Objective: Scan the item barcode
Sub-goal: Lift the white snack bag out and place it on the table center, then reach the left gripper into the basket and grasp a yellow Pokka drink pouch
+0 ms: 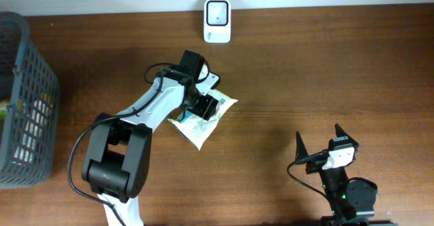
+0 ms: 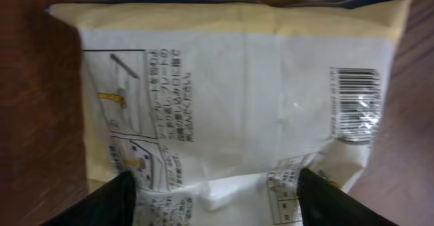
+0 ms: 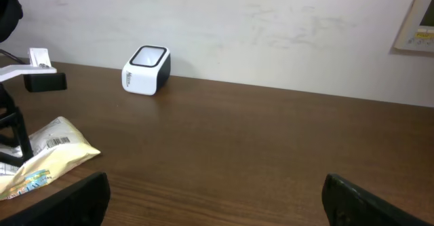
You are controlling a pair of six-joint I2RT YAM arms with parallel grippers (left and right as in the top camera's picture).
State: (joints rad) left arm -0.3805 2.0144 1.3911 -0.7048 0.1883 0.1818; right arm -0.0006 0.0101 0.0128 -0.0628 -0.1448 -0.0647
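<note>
The item, a cream and white snack packet (image 1: pixel 201 125), lies flat on the brown table left of centre, printed back side up. Its barcode (image 2: pixel 356 104) shows near one end and is also in the right wrist view (image 3: pixel 51 143). My left gripper (image 1: pixel 204 106) is low over the packet, open, its two black fingers (image 2: pixel 115 202) wide apart with the packet's middle lying between them. The white barcode scanner (image 1: pixel 217 20) stands at the table's far edge, apart from the packet (image 3: pixel 47 155). My right gripper (image 1: pixel 319 141) rests open at the front right, nothing between its fingers.
A grey wire basket (image 1: pixel 42 66) with some packets inside stands at the left edge. The scanner (image 3: pixel 146 70) sits close to the white wall. Bare brown tabletop (image 3: pixel 258 138) lies between the right gripper (image 3: pixel 217 199) and the scanner.
</note>
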